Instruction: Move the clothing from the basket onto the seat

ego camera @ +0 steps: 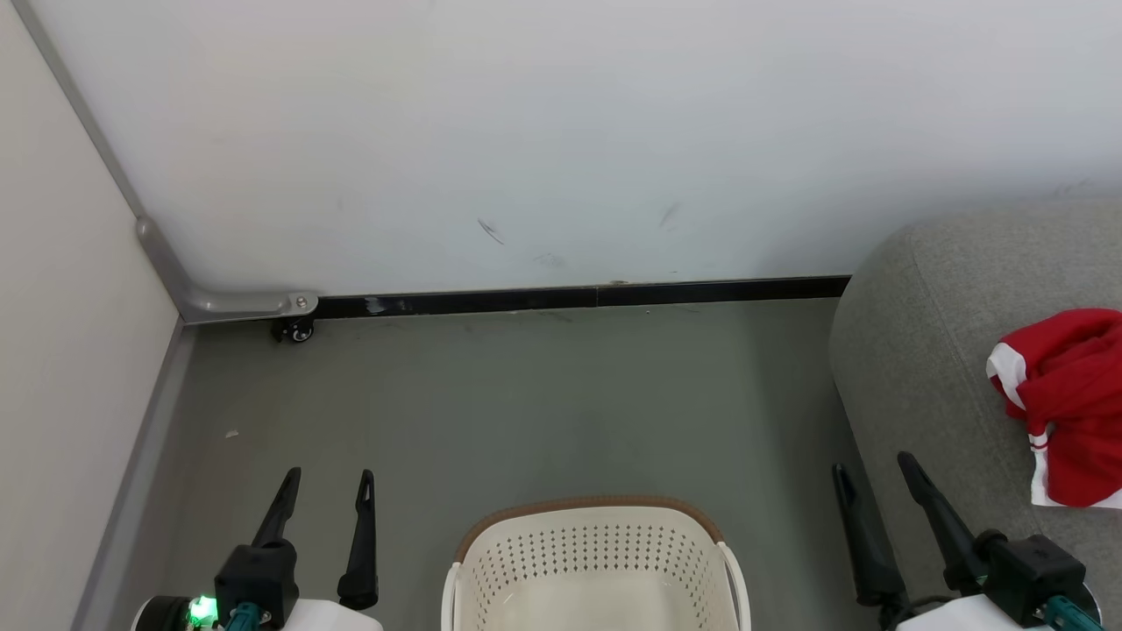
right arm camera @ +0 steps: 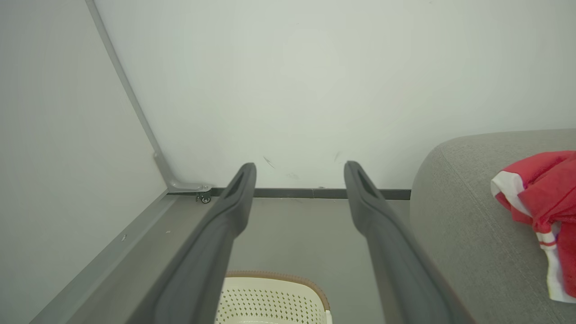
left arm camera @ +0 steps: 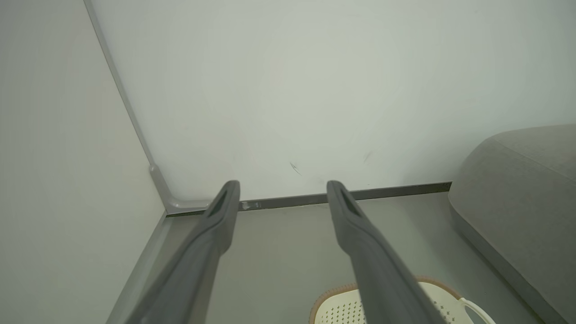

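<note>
— Left to right, how do things lie?
— The left jaws gape wide and hold nothing, just left of the basket (ego camera: 596,552), whose visible inside is bare. The right jaws, equally spread and empty, hang between the basket and the seat (ego camera: 929,350).
— And the clothing (ego camera: 1065,394)?
— It lies heaped on the seat, to the right of the right jaws, so that arm is nearer. The job looks unfinished.

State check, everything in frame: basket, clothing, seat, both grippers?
Oval cream-white perforated plastic basket: upright, visible part empty.
Red-and-white fabric clothing: crumpled on the seat.
Light grey upholstered seat: bears the clothing.
Left gripper: jaws open, empty.
Right gripper: jaws open, empty.
</note>
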### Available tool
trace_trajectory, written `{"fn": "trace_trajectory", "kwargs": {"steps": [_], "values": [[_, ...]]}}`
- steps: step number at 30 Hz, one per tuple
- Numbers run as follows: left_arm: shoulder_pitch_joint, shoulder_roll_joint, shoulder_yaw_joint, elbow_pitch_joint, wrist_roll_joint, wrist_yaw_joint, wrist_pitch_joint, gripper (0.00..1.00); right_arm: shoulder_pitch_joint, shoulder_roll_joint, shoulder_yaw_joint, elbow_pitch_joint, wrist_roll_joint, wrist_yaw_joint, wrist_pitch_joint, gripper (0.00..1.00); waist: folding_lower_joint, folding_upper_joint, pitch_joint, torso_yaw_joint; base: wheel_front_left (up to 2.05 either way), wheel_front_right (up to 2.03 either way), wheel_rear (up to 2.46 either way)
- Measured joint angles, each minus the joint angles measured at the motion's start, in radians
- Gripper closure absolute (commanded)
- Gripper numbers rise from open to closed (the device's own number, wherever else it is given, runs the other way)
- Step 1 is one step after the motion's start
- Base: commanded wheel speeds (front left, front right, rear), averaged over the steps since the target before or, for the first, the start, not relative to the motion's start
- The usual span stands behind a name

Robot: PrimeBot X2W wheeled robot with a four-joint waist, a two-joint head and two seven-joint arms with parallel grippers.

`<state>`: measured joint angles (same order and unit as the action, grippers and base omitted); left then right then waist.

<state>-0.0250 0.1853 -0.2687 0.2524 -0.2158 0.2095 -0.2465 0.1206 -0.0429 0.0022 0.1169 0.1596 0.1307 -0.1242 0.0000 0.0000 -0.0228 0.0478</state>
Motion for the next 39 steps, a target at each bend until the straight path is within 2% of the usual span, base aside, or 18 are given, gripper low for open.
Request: {"fn": "trace_trajectory", "kwargs": {"steps": [3, 4, 10, 15, 28, 34, 39], "values": [[0.0, 0.0, 0.0, 0.004, 0.0, 0.0, 0.0, 0.0, 0.001, 0.0, 0.0, 0.0, 0.0, 0.0, 0.001, 0.0, 0.0, 0.0001, 0.0, 0.001, 0.0, 0.0, 0.0], [0.0, -0.001, 0.0, 0.005, 0.0, 0.0, 0.0, 1.0, 0.001, 0.0, 0.0, 0.0, 0.0, 0.0, 0.001, 1.0, 0.0, 0.0, 0.0, 0.001, 0.0, 0.0, 0.0], [0.046, -0.023, -0.012, 0.063, -0.003, 0.0, 0.0, 1.0, 0.029, 0.007, 0.007, 0.062, 0.0, 0.0, 0.001, 1.0, 0.0, 0.0, 0.0, 0.001, 0.0, 0.0, 0.0], [0.048, -0.03, 0.004, 0.068, -0.041, -0.017, 0.01, 1.0, 0.034, 0.007, 0.013, 0.059, 0.04, 0.0, 0.001, 1.0, 0.0, 0.0, 0.001, -0.001, 0.0, 0.0, 0.0], [0.04, -0.043, 0.059, 0.076, -0.254, -0.058, 0.074, 1.0, 0.037, 0.007, 0.018, 0.043, 0.27, 0.0, 0.001, 1.0, 0.0006, 0.0, 0.004, -0.008, 0.0, 0.0, 0.0], [0.039, -0.052, 0.082, 0.074, -0.334, -0.079, 0.098, 1.0, 0.031, 0.007, 0.007, 0.045, 0.356, 0.0, 0.014, 1.0, 0.0042, 0.0, 0.004, -0.011, 0.0, 0.0, 0.0], [0.037, -0.059, 0.101, 0.071, -0.402, -0.091, 0.116, 1.0, 0.018, 0.004, 0.004, 0.047, 0.434, 0.0, 0.021, 1.0, 0.009, 0.0, 0.002, -0.013, 0.0, 0.0, 0.0]]}}
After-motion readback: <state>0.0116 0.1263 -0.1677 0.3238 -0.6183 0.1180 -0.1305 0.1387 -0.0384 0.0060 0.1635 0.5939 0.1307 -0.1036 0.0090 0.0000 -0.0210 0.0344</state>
